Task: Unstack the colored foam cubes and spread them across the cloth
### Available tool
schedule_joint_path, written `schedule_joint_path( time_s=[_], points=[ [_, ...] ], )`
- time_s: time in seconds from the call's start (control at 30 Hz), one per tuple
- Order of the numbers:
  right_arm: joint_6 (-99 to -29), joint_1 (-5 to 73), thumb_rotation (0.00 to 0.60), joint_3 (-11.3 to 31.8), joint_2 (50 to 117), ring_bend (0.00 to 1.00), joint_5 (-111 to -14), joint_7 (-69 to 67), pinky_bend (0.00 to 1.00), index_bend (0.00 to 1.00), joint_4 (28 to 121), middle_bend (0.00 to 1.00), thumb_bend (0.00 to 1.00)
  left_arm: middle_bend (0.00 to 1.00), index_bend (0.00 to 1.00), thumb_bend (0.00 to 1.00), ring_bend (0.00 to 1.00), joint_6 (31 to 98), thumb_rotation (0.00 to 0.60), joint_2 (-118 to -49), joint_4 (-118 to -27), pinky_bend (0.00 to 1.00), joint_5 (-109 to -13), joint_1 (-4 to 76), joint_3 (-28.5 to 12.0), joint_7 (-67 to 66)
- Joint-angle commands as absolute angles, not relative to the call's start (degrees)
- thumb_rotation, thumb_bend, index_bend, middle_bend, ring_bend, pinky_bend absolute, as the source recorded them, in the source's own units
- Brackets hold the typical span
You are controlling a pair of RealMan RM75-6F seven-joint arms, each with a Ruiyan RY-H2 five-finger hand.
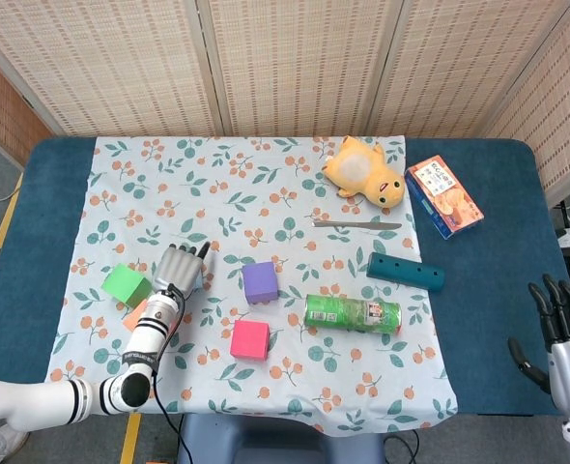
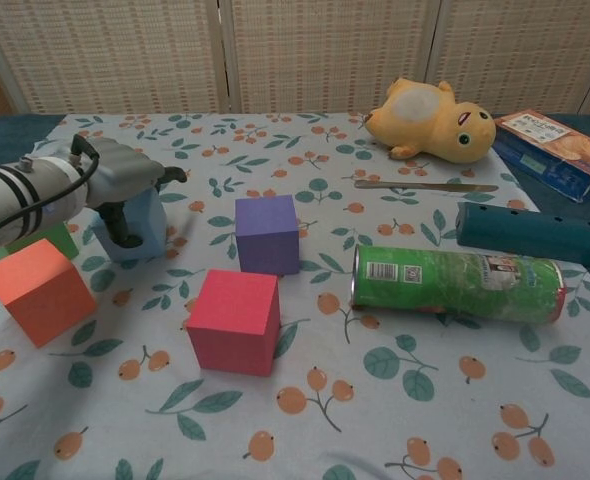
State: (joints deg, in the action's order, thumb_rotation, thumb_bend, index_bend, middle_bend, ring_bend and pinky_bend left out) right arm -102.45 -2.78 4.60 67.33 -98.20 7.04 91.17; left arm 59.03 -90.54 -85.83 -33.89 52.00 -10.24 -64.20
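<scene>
— What did the chest view give you that the head view did not?

— The light blue cube (image 2: pixel 140 228). From above, the left hand (image 1: pixel 177 271) covered it almost wholly; from the chest camera the same hand (image 2: pixel 125 185) lay over the cube's top with the thumb down its front face, gripping it on the floral cloth (image 2: pixel 375 400).

— And the other cubes?

— All sat singly on the cloth. The green cube (image 1: pixel 128 284) was just left of the hand, the orange cube (image 2: pixel 37 290) near the front left, mostly hidden by the arm from above. The purple cube (image 1: pixel 260 281) and pink cube (image 1: pixel 250 338) were to the right, apart from each other.

— The right hand?

— Only the head view caught it: the right hand (image 1: pixel 558 333) off the table's near right corner, fingers spread and upright, holding nothing.

— Anything else?

— A green can (image 1: pixel 353 313) lay on its side right of the purple cube, with a teal bar (image 1: pixel 406 272), a knife (image 1: pixel 356 224), a plush duck (image 1: pixel 364 172) and a snack box (image 1: pixel 443 196) beyond.
</scene>
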Motion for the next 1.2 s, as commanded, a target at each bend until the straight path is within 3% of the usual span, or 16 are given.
schedule_joint_path(
  time_s=[0.03, 0.2, 0.33, 0.77, 0.93, 1.07, 1.2],
  points=[
    [-102.4, -2.8, 0.6, 4.6, 67.3, 0.0, -98.2, 7.0, 0.0, 0.0, 91.2, 0.0, 0.24, 0.37, 0.1, 0.35, 0.51, 59.5, 0.6, -90.8, -85.2, 0.67, -37.0, 52.2, -9.2, -62.1],
    [-102.4, -2.8, 0.6, 4.6, 67.4, 0.0, -98.2, 7.1, 0.0, 0.0, 91.1, 0.0, 0.24, 0.39, 0.12, 0.35, 0.53, 61.2, 0.6, -92.2, -82.6, 0.68, -50.6, 51.6, -7.4, -54.0],
    [-102.2, -2.8, 0.6, 4.5, 67.4, 0.0, -98.1, 7.3, 0.0, 0.0, 91.1, 0.0, 0.24, 0.4, 0.13, 0.35, 0.53, 65.3, 0.6, -96.5, -75.3, 0.68, -64.3, 51.2, -5.7, -44.8],
    [-102.7, -3.0, 0.6, 4.3, 66.6, 0.0, -98.5, 6.0, 0.0, 0.0, 91.5, 0.0, 0.24, 0.39, 0.19, 0.35, 0.51, 70.0, 0.6, -113.9, -46.1, 0.68, -78.1, 55.4, -8.1, -30.8],
    [-102.9, -3.1, 0.6, 4.2, 66.3, 0.0, -98.6, 5.4, 0.0, 0.0, 91.7, 0.0, 0.24, 0.25, 0.16, 0.35, 0.35, 68.9, 0.6, -116.2, -40.1, 0.61, -78.5, 56.0, -8.7, -32.9],
    [-102.6, -3.0, 0.6, 4.3, 66.3, 0.0, -98.3, 5.6, 0.0, 0.0, 91.7, 0.0, 0.24, 0.04, 0.03, 0.34, 0.11, 67.4, 0.6, -115.9, -39.5, 0.41, -77.3, 55.5, -9.6, -35.8],
    [-102.1, -2.9, 0.6, 4.2, 66.4, 0.0, -98.2, 6.1, 0.0, 0.0, 91.7, 0.0, 0.24, 0.0, 0.0, 0.34, 0.0, 66.4, 0.6, -114.6, -41.7, 0.27, -75.1, 54.5, -11.3, -39.7]
  ],
)
